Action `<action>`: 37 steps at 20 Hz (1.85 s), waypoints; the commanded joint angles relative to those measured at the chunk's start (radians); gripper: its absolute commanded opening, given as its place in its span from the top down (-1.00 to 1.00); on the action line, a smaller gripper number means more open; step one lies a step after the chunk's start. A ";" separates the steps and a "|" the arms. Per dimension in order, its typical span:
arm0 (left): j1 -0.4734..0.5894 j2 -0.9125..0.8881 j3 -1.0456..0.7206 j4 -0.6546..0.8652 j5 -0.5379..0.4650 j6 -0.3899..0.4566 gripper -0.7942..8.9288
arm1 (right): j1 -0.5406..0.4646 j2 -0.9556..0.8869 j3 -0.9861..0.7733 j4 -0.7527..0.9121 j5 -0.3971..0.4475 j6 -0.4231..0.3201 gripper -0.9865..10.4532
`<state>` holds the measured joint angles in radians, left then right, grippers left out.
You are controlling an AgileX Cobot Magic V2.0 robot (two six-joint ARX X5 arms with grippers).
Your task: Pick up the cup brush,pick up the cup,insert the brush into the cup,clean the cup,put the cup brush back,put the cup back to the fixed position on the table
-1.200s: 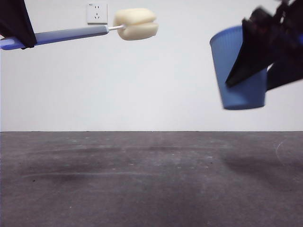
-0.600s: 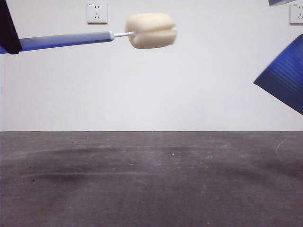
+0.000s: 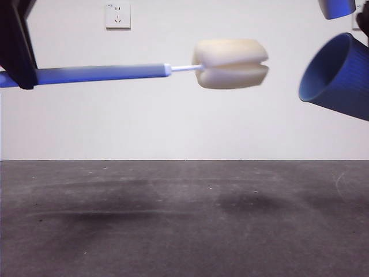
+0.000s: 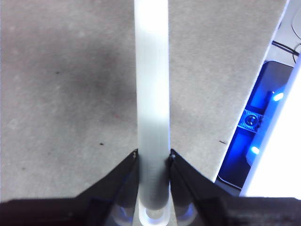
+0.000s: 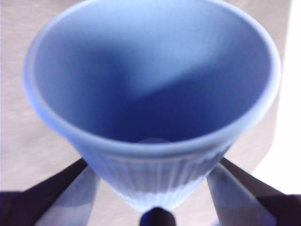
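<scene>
The cup brush (image 3: 109, 73) hangs level in the air, its cream-yellow sponge head (image 3: 230, 63) pointing right. My left gripper (image 3: 17, 52) at the left edge is shut on the grey handle (image 4: 151, 108). It also shows in the left wrist view (image 4: 153, 157). The blue cup (image 3: 340, 75) is held high at the right edge, tilted on its side with its open mouth facing left toward the sponge, a gap between them. My right gripper (image 5: 155, 188) is shut on the cup's ribbed wall (image 5: 150, 174); the cup's inside shows empty.
The dark grey table (image 3: 184, 219) lies below with faint pale marks. A white wall with a socket (image 3: 118, 16) stands behind. The table's edge and a blue-lit device (image 4: 254, 127) show in the left wrist view.
The brush has moved right and a little lower, its sponge nearer the cup. The cup has tipped over from upright to sideways, mouth turned toward the sponge.
</scene>
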<state>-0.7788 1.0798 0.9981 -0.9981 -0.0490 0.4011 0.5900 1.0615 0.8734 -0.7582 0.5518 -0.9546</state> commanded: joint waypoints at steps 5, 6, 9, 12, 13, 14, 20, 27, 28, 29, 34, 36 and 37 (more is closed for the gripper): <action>-0.034 0.113 0.121 -0.006 -0.002 0.014 0.85 | 0.073 0.077 0.000 0.140 0.076 -0.228 0.86; -0.034 0.126 0.124 -0.009 -0.003 0.014 0.85 | 0.085 0.090 0.000 0.158 0.085 -0.238 0.86; -0.035 0.158 0.124 -0.035 -0.001 0.014 0.85 | 0.114 0.115 0.000 0.197 0.115 -0.295 0.86; -0.047 0.164 0.124 -0.035 0.001 0.014 0.85 | 0.135 0.130 0.000 0.212 0.135 -0.330 0.86; -0.047 0.164 0.124 -0.035 0.002 0.014 0.85 | 0.142 0.138 0.000 0.212 0.134 -0.330 0.86; -0.047 0.164 0.124 -0.036 0.001 0.014 0.85 | 0.151 0.149 0.000 0.212 0.134 -0.330 0.86; -0.048 0.190 0.124 -0.029 0.027 0.012 0.85 | 0.218 0.229 0.000 0.253 0.135 -0.329 0.86; -0.050 0.262 0.124 0.040 0.060 -0.008 0.85 | 0.290 0.271 0.000 0.270 0.127 -0.317 0.86; -0.056 0.272 0.124 0.056 0.065 -0.009 0.85 | 0.301 0.279 0.000 0.280 0.127 -0.317 0.86; -0.059 0.275 0.124 0.071 0.079 -0.009 0.85 | 0.309 0.282 0.000 0.289 0.127 -0.315 0.86; -0.060 0.275 0.124 0.072 0.076 -0.013 0.85 | 0.340 0.283 0.000 0.298 0.108 -0.290 0.86; -0.060 0.275 0.124 0.041 0.076 -0.016 0.85 | 0.346 0.283 0.000 0.297 0.109 -0.267 0.86; -0.060 0.275 0.124 0.027 0.071 -0.016 0.85 | 0.347 0.283 0.000 0.295 0.109 -0.259 0.86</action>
<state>-0.8284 1.3518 1.1259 -0.9791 0.0048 0.3645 0.9298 1.3388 0.8734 -0.4843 0.6708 -1.2377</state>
